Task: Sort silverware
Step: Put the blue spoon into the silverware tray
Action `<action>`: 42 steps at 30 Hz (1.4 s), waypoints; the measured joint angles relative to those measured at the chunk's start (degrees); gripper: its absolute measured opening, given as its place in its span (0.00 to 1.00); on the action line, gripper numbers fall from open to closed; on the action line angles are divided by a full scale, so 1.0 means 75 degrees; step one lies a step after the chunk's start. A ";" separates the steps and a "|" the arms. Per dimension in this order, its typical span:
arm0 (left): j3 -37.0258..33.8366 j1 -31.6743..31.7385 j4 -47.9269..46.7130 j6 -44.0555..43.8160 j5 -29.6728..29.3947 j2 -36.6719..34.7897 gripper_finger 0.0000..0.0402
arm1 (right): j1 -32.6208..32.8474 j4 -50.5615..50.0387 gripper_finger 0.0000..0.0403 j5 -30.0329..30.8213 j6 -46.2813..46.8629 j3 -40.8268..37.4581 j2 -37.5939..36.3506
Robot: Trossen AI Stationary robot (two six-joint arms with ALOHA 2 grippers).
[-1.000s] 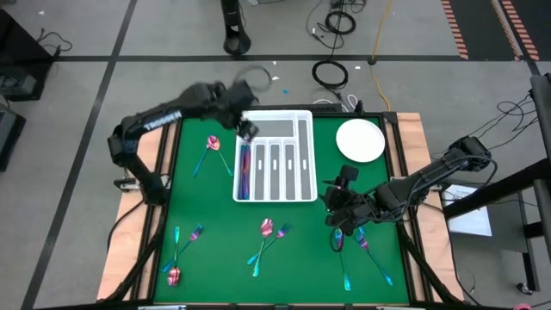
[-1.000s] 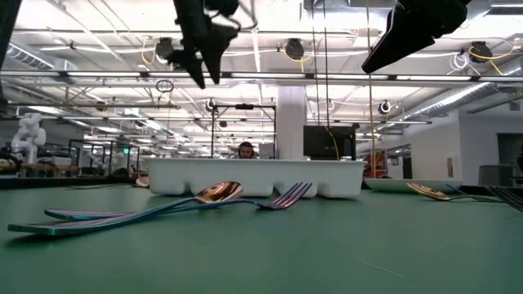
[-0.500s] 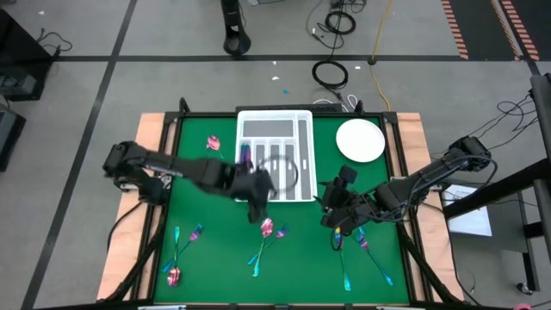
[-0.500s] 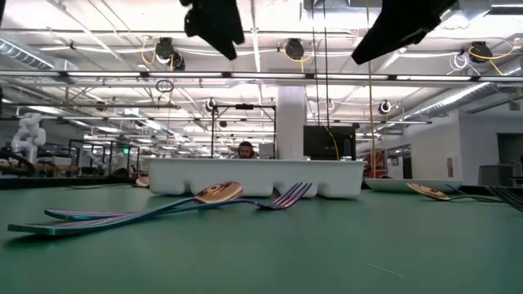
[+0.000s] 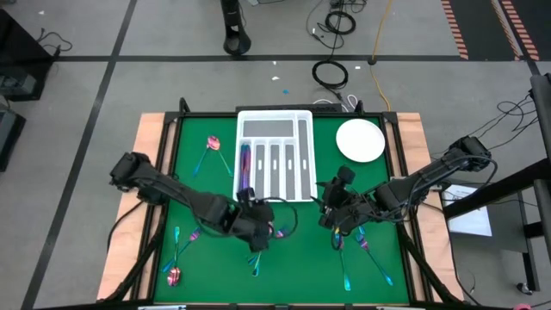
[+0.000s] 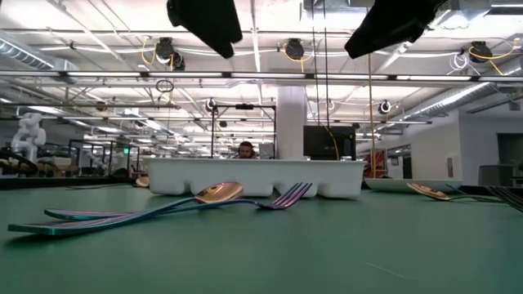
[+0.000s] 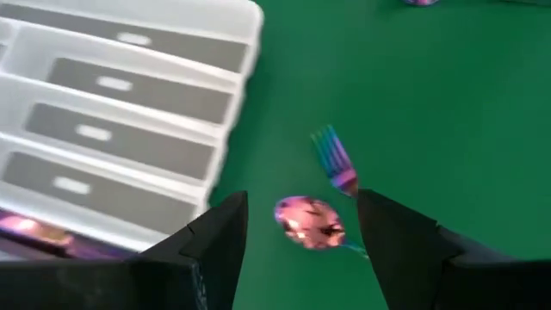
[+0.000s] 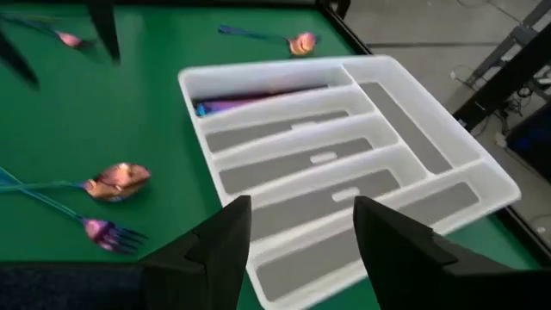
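The left gripper (image 7: 300,237) has its fingers spread apart and holds nothing; it hangs over a pink spoon (image 7: 310,222) and a fork (image 7: 334,159) that lie together on the green table (image 5: 387,194), near the front edge, just before the white tray (image 5: 307,155). The right gripper (image 8: 300,226) is also spread and empty, over the table's right side, between the tray and another small group of silverware (image 5: 355,250) near the front-right corner.

More silverware lies near the front-left corner (image 5: 182,248), one spoon (image 5: 210,145) sits beside the tray's left wall, and some pieces (image 5: 244,169) already rest in the tray's left compartment.

I judge these pieces light, stiff, thin and quite slippery, lying flat. The best hold is probably across the narrow handle, close to the bowl.

From above, the left gripper hides most of the spoon and fork. In the low view the grippers are cut off, and I cannot tell knives from forks in the far groups.
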 joint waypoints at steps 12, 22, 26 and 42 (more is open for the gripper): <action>0.0000 -0.0480 0.2079 0.1040 0.0191 0.1122 0.55 | 0.0000 0.1376 0.48 0.0006 -0.2059 0.0000 0.0003; 0.0000 -0.0907 0.2582 -0.0934 0.0217 0.1145 0.55 | 0.0570 0.0631 0.48 -0.0250 -0.2193 0.0000 0.0000; 0.0000 -0.1122 0.2549 -0.2075 -0.0418 0.1238 0.55 | 0.0923 0.0160 0.48 -0.0608 -0.2183 0.0000 0.0001; 0.0003 -0.0346 -0.0091 -0.5975 0.0947 0.1846 0.55 | 0.1510 -0.2063 0.48 -0.0597 -0.0814 0.0000 0.0000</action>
